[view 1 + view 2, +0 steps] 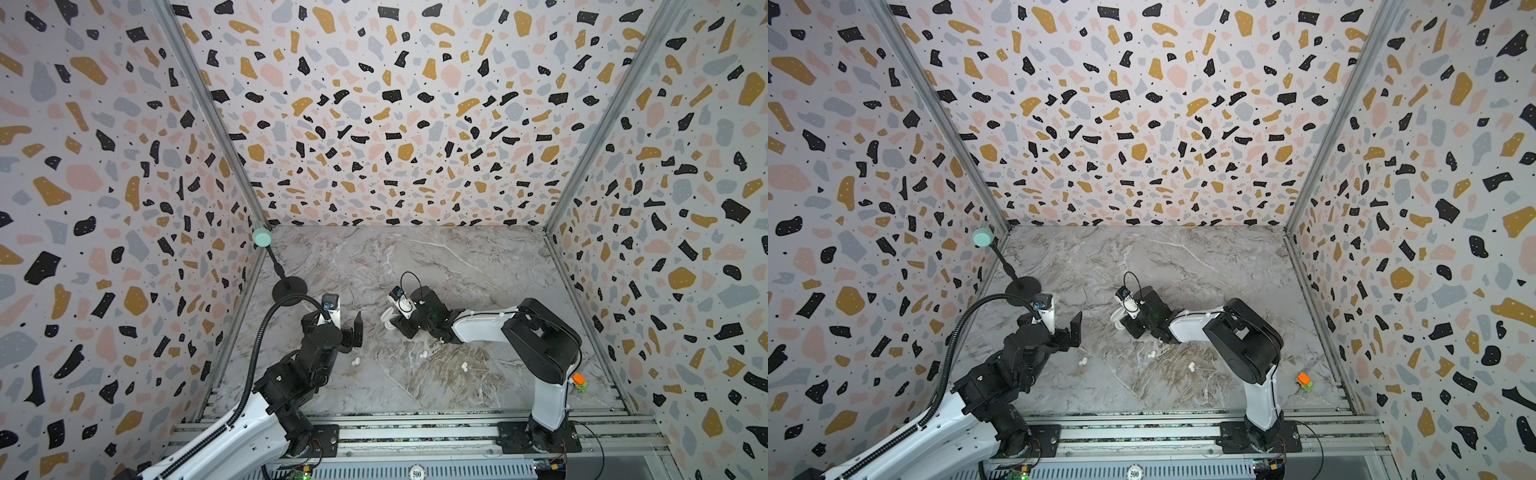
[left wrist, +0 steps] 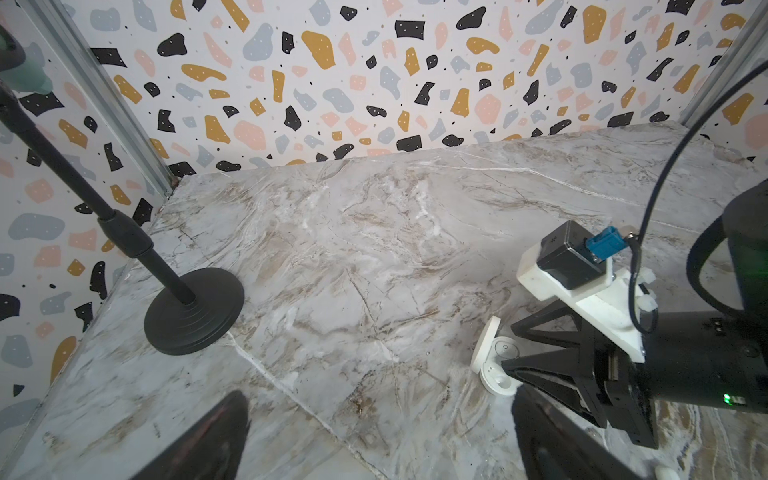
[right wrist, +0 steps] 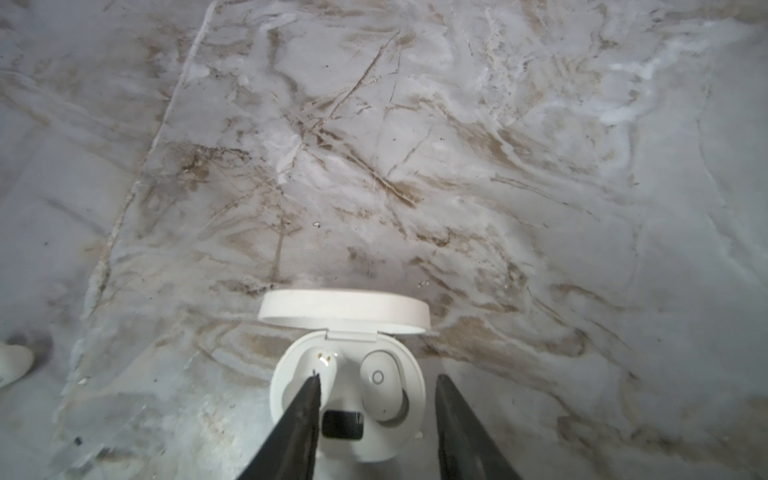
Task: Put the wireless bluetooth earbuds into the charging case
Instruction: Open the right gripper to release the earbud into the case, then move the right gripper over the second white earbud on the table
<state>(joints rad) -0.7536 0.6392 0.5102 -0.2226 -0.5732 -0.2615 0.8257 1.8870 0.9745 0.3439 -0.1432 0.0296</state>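
Right jaws: your right gripper (image 3: 379, 376) stands partly open and holds nothing. Its two dark fingers (image 3: 299, 428) reach down over the open case, one on each side of the filled socket.
Between the jaws: you see the seated earbud (image 3: 384, 388) lying in its socket, apart from both fingers.
Beside it: the empty socket (image 3: 323, 362) shows its gold contacts, and one fingertip hangs right over it.
Charging case: the charging case (image 3: 347, 451) lies flat on the marble table (image 3: 415, 145) with its lid (image 3: 344, 311) hinged up on the far side from the gripper. In both top views you find it near the middle of the table (image 1: 390, 326) (image 1: 1119, 322), at the tip of the right arm.
Left jaws: your left gripper (image 2: 380, 395) is spread wide and empty, above bare marble. It stands apart from the case, which shows right of centre in its wrist view (image 2: 496, 365).
Loose earbuds: three loose earbuds lie on the table, nearer the front rail than the case. One sits just beside the left gripper (image 1: 355, 361), and two sit between the arms (image 1: 424, 354) (image 1: 464, 366).
Further out: a black microphone stand (image 1: 289, 286) stands in the far left corner. A small orange and green piece (image 1: 579, 380) lies beside the right arm, near the right wall.
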